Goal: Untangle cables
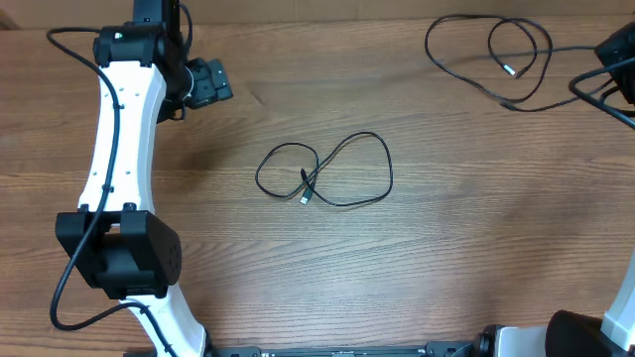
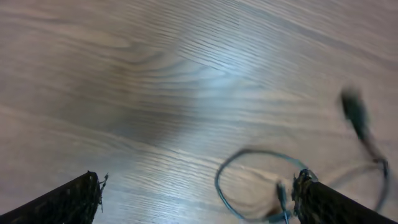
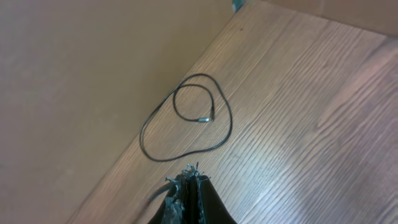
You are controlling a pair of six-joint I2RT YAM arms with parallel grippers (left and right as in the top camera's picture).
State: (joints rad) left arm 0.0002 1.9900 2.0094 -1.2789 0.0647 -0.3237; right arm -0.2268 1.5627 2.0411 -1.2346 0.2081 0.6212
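Overhead, the centre cable [image 1: 314, 177] lay mid-table as a loose figure-eight, its strands crossing just beside a small metal-tipped plug [image 1: 306, 198]. The far cable [image 1: 508, 69] sat coiled at the table's [image 1: 446, 258] back right corner, well apart from it. The left gripper [image 1: 203, 84] hung above bare wood to the left of the centre cable, jaws spread wide. Its own blurred view put the cable's [image 2: 249, 151] loop low and to the right. The right gripper [image 3: 189, 177] had its fingers pressed together with part of the far cable [image 3: 205, 118] between them.

Both cords were thin, black, limp and round, the centre one lying flat on smooth, glossy wood grain. Wide jaws coming down at the crossing would likely catch both strands and drag the whole loop, pulling it tighter rather than apart. A cord this slim could also slip out from under the fingertips, leaving them scraping wood
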